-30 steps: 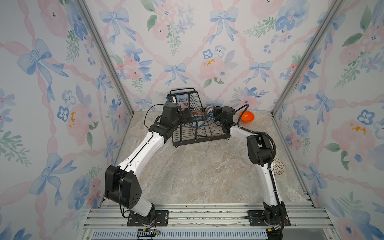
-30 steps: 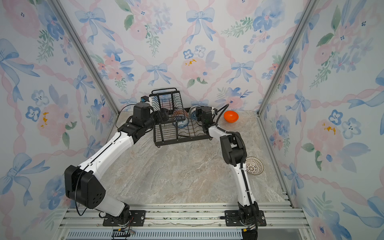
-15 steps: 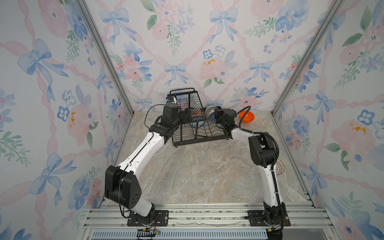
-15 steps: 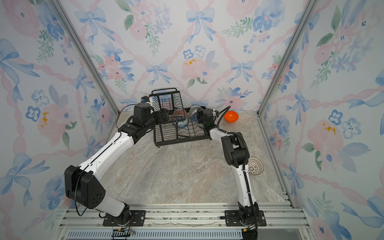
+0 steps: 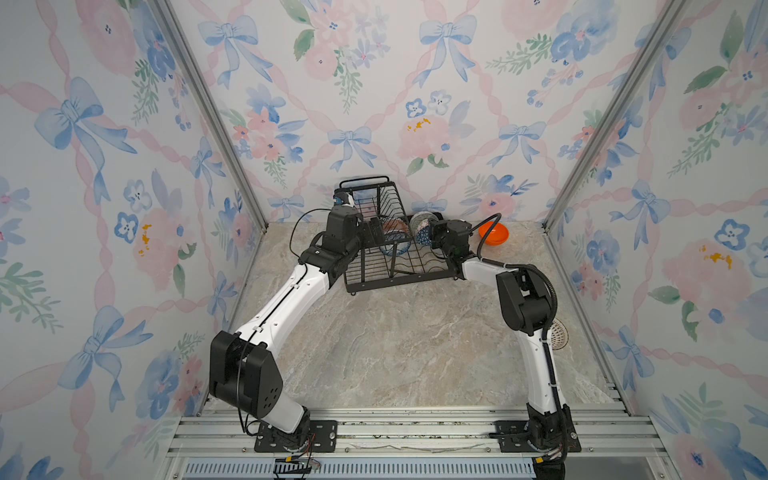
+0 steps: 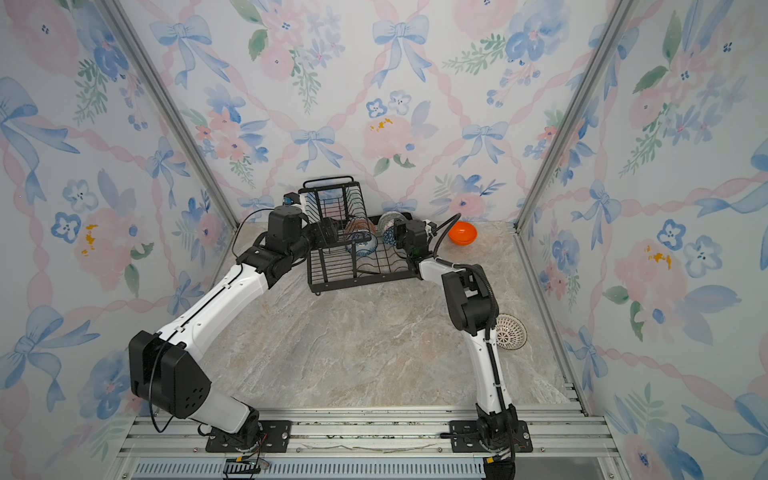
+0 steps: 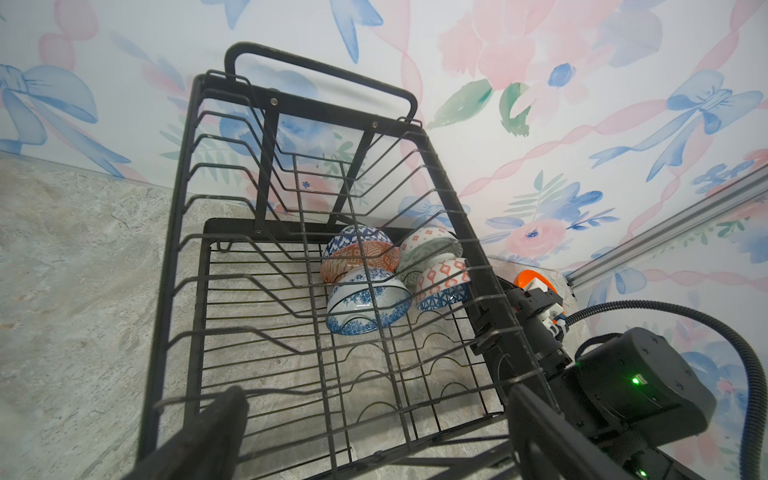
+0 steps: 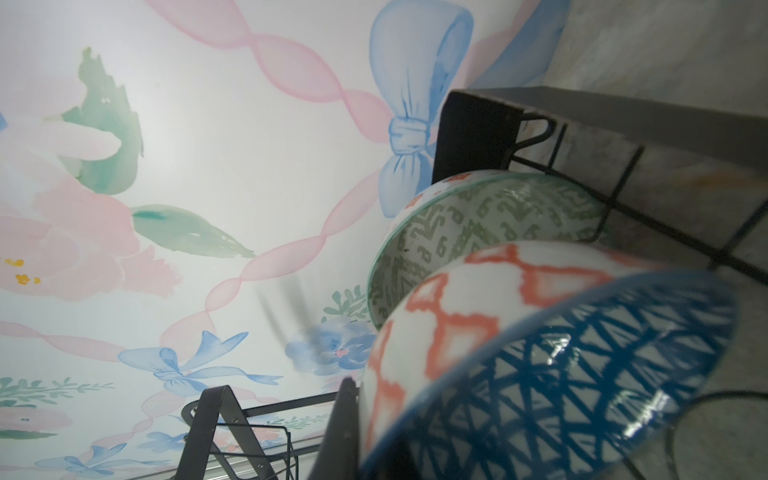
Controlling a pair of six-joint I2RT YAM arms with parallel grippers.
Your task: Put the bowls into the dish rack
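Note:
The black wire dish rack [image 5: 395, 266] stands at the back wall. Several bowls lean in its base: a blue-and-orange one [image 7: 359, 253], a white one with blue flowers [image 7: 365, 303], a grey-green one [image 7: 428, 245] and an orange-white one with a blue lattice inside [image 7: 442, 284]. My right gripper [image 8: 365, 419] is shut on the rim of that orange-white bowl [image 8: 457, 332] at the rack's right side. My left gripper [image 7: 374, 399] hangs open at the rack's left side, by the raised basket, holding nothing. A plain orange bowl [image 5: 493, 234] sits on the table right of the rack.
A white bowl with a dark lattice [image 6: 510, 331] lies on the table at the right wall, partly behind my right arm's elbow. Flowered walls close in on three sides. A metal rail [image 5: 395, 424] runs along the front.
My right arm has shifted slightly at the rack's right side, still gripping the bowl. The left arm has not moved.

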